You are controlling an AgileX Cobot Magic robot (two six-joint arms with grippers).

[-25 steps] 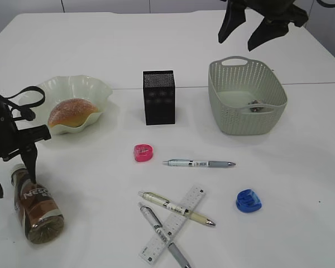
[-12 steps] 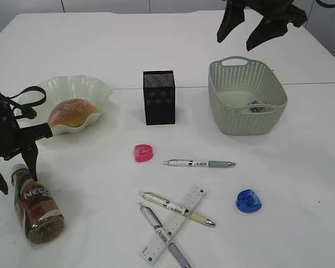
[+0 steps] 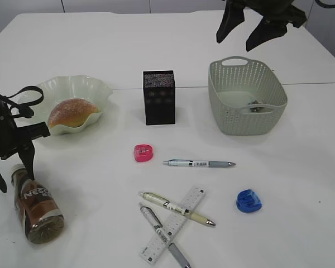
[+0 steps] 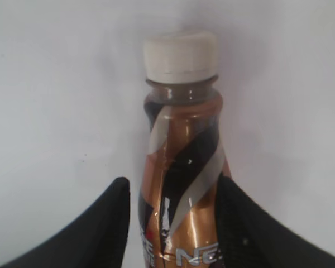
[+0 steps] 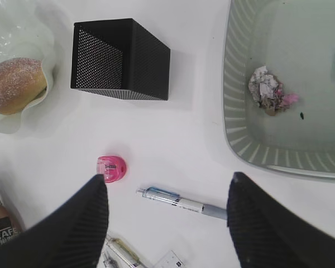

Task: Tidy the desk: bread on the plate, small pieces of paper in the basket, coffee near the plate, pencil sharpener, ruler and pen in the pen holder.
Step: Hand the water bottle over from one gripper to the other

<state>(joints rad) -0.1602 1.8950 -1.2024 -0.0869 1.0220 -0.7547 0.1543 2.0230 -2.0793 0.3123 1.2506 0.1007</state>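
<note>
**Meanwhile, left hand straddles the coffee; right hand hangs spread above the basket**

Low at the left edge of the table [image 3: 100, 44], the coffee [image 3: 36, 206] lies on its side, white cap toward the far end. The left hand [image 4: 173, 223] is down around the bottle: in the left wrist view its two black fingers [image 4: 100, 229] sit on either side of the brown body, close against it, though whether they actually press on it cannot be told. Just beyond the bottle the plate [image 3: 95, 86] holds the bread [image 3: 71, 111], which rests against the near rim.

The right hand [image 3: 243, 30] hangs high over the far right of the table, fingers spread apart and holding nothing. Below it stands the basket [image 3: 223, 106], and on its floor lies one of the small pieces of paper [image 5: 265, 88], crumpled; a second scrap shows only at the frame edge of the right wrist view and is hard to make out.

The pen holder [image 3: 159, 96] stands upright between plate and basket. Nearer the front lie a pink pencil sharpener [image 3: 143, 152], a blue-grey pen [image 3: 198, 163] beside it, and a blue pencil sharpener [image 3: 248, 201] to the right. The ruler [image 3: 173, 223] lies slantwise, crossed by a cream pen [image 3: 176, 208] on top, with a grey pen [image 3: 162, 234] touching it at the front
</note>
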